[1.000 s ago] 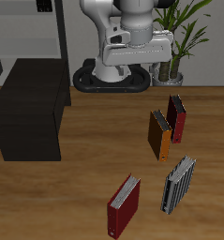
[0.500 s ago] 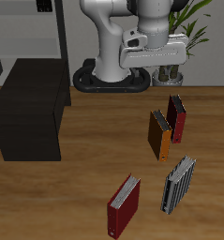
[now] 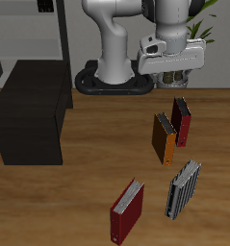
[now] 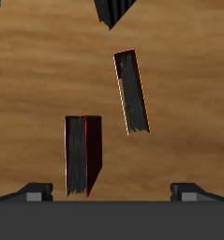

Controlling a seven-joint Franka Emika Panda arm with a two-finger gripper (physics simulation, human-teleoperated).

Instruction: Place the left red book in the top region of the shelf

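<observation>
The left red book (image 3: 182,122) stands on the table at the back, beside the orange-brown book (image 3: 164,138). My gripper (image 3: 173,81) hangs open and empty high above them, slightly farther back. In the wrist view the red book (image 4: 83,155) shows its spine and dark page edge between the open fingertips (image 4: 34,192), with the orange-brown book (image 4: 132,91) beside it. The black shelf (image 3: 30,110) sits at the table's other side, far from the gripper.
A second red book (image 3: 127,209) and a grey striped book (image 3: 183,188) stand near the front edge. A pale grey rack (image 3: 35,34) rises behind the shelf. A potted plant (image 3: 187,38) stands behind the gripper, next to the robot base (image 3: 112,82).
The arm has swung sideways, away from the shelf, carrying the open gripper from over the base to above the red and orange-brown books. No book has moved.
</observation>
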